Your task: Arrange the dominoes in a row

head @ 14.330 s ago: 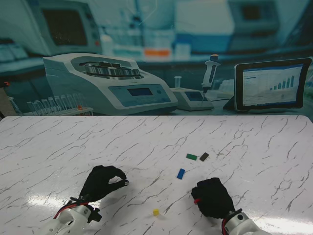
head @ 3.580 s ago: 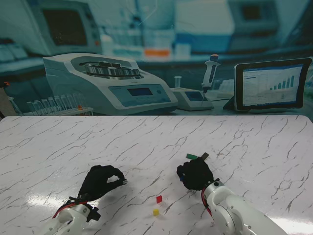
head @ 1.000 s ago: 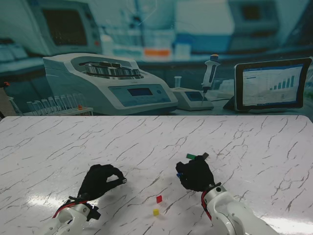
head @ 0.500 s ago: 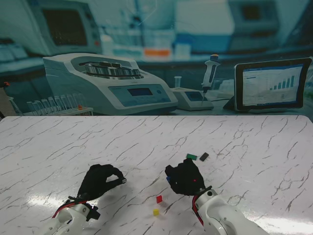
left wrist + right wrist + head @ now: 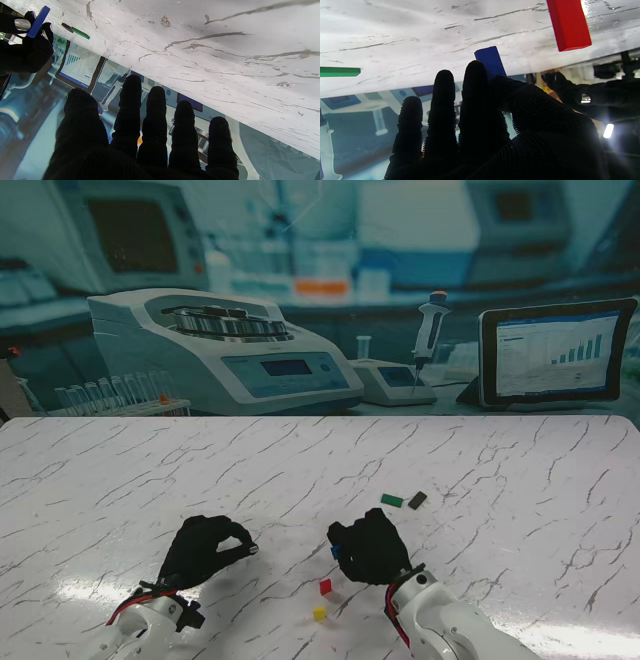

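The marble table carries everything, and the dominoes on it are small and scattered. The right robot hand is near the table's middle, its thumb and fingers clamped on the blue domino, which is lifted off the table and sits at about 9 o'clock on the hand in the stand view. The left robot hand, off at 9 o'clock from the right one, holds nothing; its fingers look loosely curled in the stand view but straight in its wrist view, so I cannot tell its state.

The red domino and the yellow domino stand upright near each other, at about 7 o'clock from the right hand: likely the start of the row. The green domino and the dark domino lie flat at 1 o'clock, untouched. By my judgement, two are placed, one is in hand, two remain.
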